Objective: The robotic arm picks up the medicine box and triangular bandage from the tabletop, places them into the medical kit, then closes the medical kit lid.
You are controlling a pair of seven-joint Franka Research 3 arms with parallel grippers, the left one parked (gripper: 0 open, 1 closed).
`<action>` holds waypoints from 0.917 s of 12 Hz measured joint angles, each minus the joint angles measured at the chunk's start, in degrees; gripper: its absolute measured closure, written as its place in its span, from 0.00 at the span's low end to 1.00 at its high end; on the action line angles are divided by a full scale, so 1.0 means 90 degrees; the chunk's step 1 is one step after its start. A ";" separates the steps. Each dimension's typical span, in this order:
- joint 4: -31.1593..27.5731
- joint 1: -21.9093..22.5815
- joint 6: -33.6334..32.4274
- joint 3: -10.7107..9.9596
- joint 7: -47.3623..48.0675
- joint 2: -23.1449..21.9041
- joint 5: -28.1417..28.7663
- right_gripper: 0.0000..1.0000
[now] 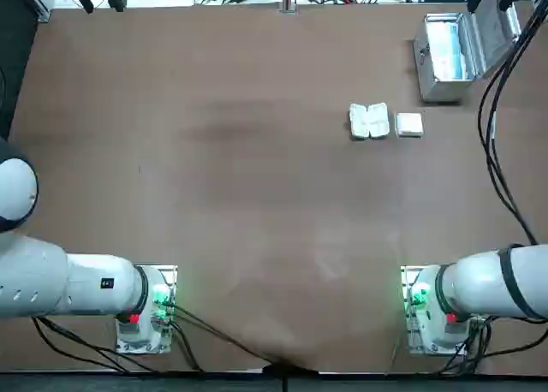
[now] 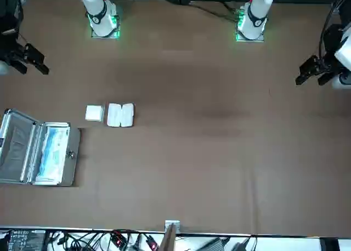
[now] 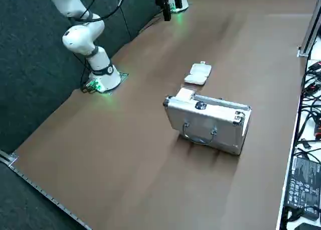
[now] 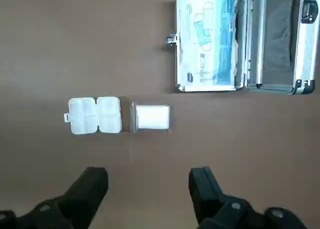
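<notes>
medicine box [image 4: 152,116] | on table, apart from hand [image 4: 150,196]; hand released, empty

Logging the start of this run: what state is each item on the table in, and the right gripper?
medical kit: open, a blue-white packet inside.
medical kit lid: swung fully back, not closed.
medicine box: on the tabletop, outside the kit, not gripped.
triangular bandage: on the tabletop right beside the box, not gripped.
right gripper: open, empty, above the table short of both items.
</notes>
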 joint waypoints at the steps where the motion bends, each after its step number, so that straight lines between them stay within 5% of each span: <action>1: 0.0001 0.0000 0.0000 0.0002 0.0000 0.0000 0.0007 0.00; 7: 0.0001 0.0128 0.0001 0.0058 0.0000 0.0002 0.0029 0.00; 11: -0.0022 0.0758 0.0003 0.0099 0.0054 0.0258 0.0033 0.00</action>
